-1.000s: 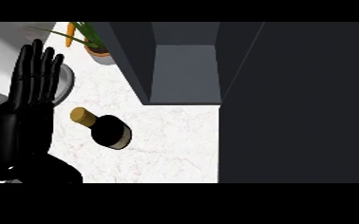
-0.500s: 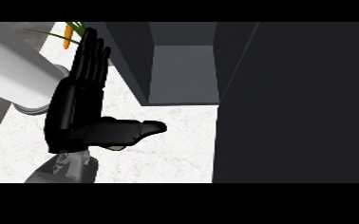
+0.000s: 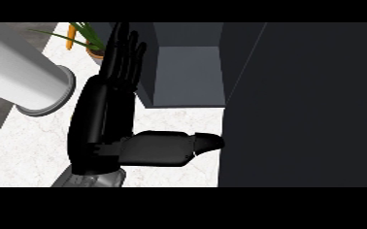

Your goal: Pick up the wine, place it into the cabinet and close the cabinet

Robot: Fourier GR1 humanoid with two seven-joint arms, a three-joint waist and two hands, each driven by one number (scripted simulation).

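Observation:
My left hand [image 3: 104,121] fills the middle left of the head view. Its fingers [image 3: 122,53] are straight and point toward the back of the counter, and its thumb [image 3: 172,148] sticks out to the right, so the hand is open. It hangs over the spot where the wine bottle lay, and the bottle is hidden under it. The dark grey cabinet [image 3: 188,73] stands open just right of the fingers, and its dark door [image 3: 294,106] fills the right side. My right hand shows nowhere.
A potted plant with green leaves [image 3: 87,41] stands at the back left, beside the cabinet's left wall. A large light grey cylinder [image 3: 32,80] lies at the left edge. White marble counter [image 3: 179,119] shows in front of the cabinet.
My left hand has moved from the far left toward the cabinet and now covers the wine bottle, which was in plain sight a second ago. The hand stays open.

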